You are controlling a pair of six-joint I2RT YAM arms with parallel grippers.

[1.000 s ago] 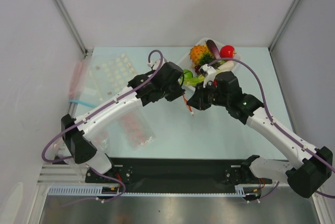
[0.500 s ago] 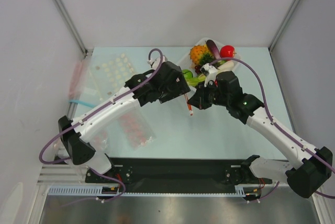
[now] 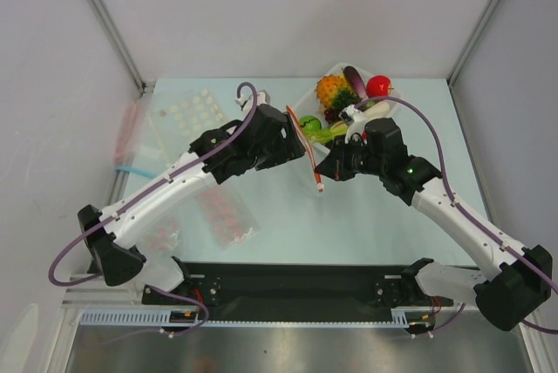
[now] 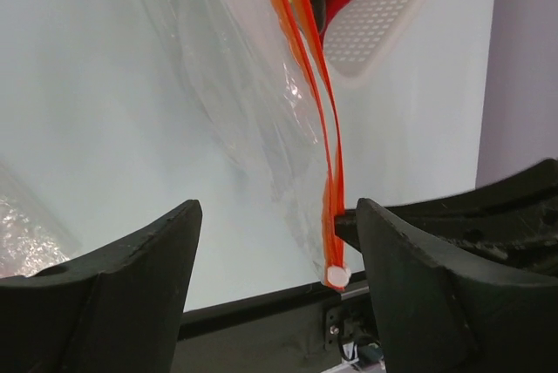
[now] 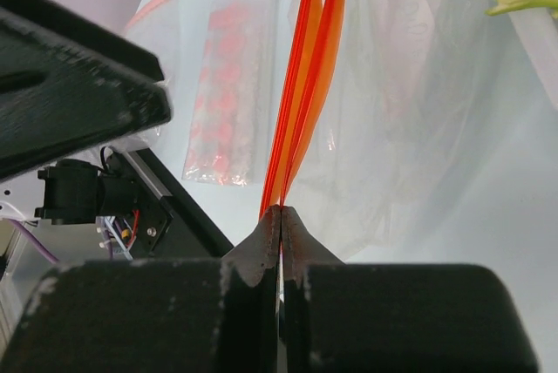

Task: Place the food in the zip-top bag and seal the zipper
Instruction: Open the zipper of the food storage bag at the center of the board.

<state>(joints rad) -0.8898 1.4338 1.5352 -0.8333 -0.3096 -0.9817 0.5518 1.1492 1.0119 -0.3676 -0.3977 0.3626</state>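
Top external: left arm [image 3: 174, 183] seemingly overhangs pink-dot packet [image 3: 228, 220] near zipper [image 3: 309, 160]

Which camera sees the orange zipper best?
Right wrist. There the zipper runs big and sharp down the middle, its end pinched in the shut right gripper. The left wrist view also shows it close, by the open left gripper. From the top it is only a thin orange line between the arms.

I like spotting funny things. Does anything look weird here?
The zip-top bag hangs crumpled by its zipper, pinched in the right gripper alone; the left gripper is open beside it. The pineapple and red fruit sit outside it.
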